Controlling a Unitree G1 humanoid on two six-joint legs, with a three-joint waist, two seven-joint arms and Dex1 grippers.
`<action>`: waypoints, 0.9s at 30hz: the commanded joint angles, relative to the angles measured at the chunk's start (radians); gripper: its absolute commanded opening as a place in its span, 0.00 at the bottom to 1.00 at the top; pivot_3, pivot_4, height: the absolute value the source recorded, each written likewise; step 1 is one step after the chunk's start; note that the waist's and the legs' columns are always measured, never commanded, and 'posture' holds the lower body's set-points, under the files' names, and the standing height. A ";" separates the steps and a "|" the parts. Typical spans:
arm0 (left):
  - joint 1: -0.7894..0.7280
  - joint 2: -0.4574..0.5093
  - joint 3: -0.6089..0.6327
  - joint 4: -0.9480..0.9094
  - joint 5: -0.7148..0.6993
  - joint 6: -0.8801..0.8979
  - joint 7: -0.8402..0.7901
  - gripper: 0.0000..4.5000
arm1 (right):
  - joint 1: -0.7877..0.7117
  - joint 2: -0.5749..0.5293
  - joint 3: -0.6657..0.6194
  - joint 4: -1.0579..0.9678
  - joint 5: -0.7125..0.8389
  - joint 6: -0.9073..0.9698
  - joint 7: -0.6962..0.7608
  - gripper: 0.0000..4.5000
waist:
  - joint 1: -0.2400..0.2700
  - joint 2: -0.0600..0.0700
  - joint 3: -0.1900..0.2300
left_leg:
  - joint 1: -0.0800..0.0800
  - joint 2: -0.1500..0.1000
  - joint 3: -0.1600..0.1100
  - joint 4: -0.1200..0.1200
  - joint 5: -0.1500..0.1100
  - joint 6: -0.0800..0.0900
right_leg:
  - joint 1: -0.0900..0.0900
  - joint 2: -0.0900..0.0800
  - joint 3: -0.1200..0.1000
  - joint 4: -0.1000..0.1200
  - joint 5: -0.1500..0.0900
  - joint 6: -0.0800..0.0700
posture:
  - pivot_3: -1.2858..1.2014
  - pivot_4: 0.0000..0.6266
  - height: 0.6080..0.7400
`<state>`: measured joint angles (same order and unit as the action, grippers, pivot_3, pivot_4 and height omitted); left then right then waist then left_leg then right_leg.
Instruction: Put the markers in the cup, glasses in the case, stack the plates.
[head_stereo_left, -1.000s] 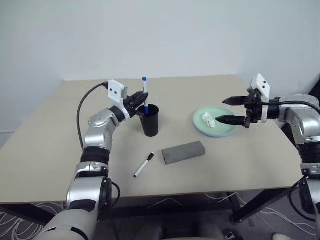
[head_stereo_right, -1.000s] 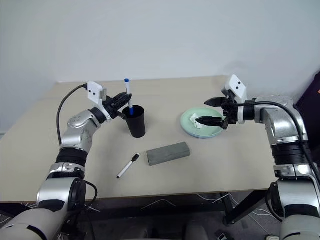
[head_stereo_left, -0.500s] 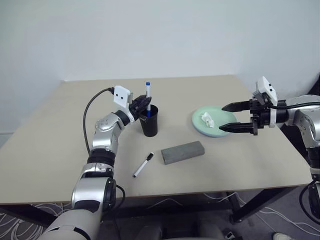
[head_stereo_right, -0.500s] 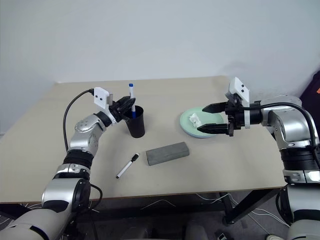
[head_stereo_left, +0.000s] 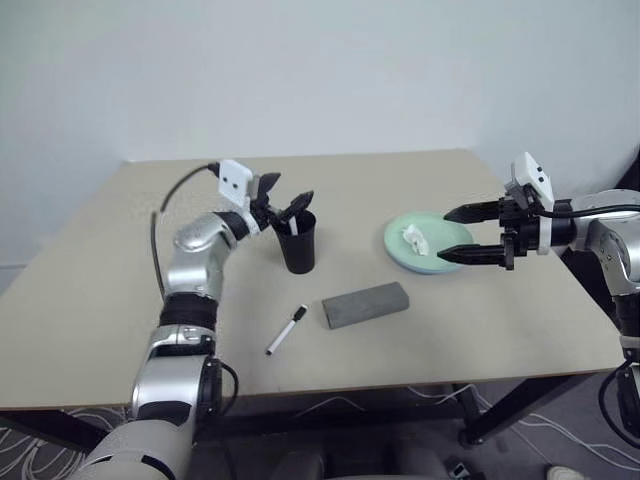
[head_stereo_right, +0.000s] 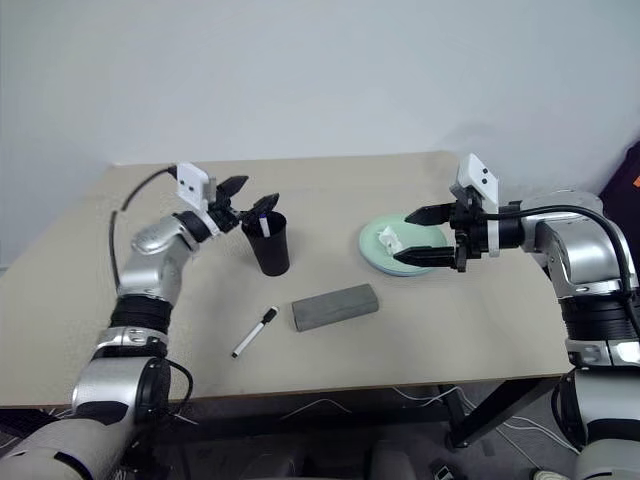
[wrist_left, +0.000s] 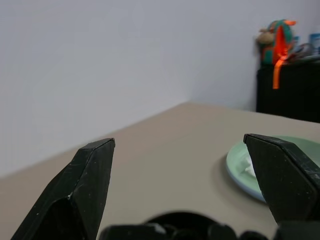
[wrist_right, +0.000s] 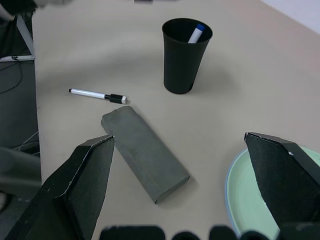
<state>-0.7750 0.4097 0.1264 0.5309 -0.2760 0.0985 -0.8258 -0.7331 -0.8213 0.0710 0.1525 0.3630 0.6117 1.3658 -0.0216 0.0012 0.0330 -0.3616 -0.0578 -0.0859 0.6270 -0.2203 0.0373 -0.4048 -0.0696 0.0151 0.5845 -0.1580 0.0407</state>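
Left eye view: left hand (head_stereo_left: 281, 198) spread apart above cup (head_stereo_left: 299, 241), right hand (head_stereo_left: 457, 234) spread over plate (head_stereo_left: 418, 254)

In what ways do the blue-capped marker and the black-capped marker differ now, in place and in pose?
The blue-capped marker stands inside the cup, leaning on its rim; the black-capped marker lies flat on the table, beside the grey case. Only the blue-capped marker's top shows, while the black-capped marker shows whole. Both have white barrels, and neither is held.

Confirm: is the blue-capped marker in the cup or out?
In. The blue-capped marker leans inside the cup, its cap just at the rim. The left gripper is open above it, holding nothing.
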 joint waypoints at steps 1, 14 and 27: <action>0.042 0.082 -0.034 -0.255 -0.040 0.159 -0.065 0.99 | -0.018 -0.021 -0.020 -0.022 0.015 -0.004 0.007 1.00 | 0.000 0.000 0.000 | 0.000 0.000 0.000 0.000 0.000 0.000 | 0.000 0.000 0.000 0.000 0.000 0.000 | 0.52 0.00 0.90; 0.158 0.348 -0.394 -0.706 0.095 0.869 -0.033 0.99 | -0.023 -0.008 -0.010 -0.006 0.002 -0.016 -0.014 1.00 | 0.001 0.000 0.001 | 0.001 0.003 0.000 0.000 -0.003 -0.004 | 0.001 0.000 0.000 0.001 -0.003 -0.001 | 0.52 0.00 0.90; 0.014 0.197 -0.627 -0.610 0.134 1.295 0.133 0.99 | -0.031 -0.002 -0.005 0.008 -0.003 -0.023 -0.028 1.00 | 0.000 -0.001 0.001 | 0.001 0.002 0.000 -0.001 0.000 0.000 | 0.000 0.001 0.000 0.001 -0.002 0.001 | 0.52 0.00 0.90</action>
<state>-0.7290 0.6116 -0.4967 -0.0765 -0.1516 1.3536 -0.7180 -0.7357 -0.8199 0.0859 0.1705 0.3548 0.6041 1.3442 -0.0214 0.0005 0.0339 -0.3607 -0.0562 -0.0865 0.6261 -0.2208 0.0368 -0.4050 -0.0687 0.0149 0.5854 -0.1601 0.0419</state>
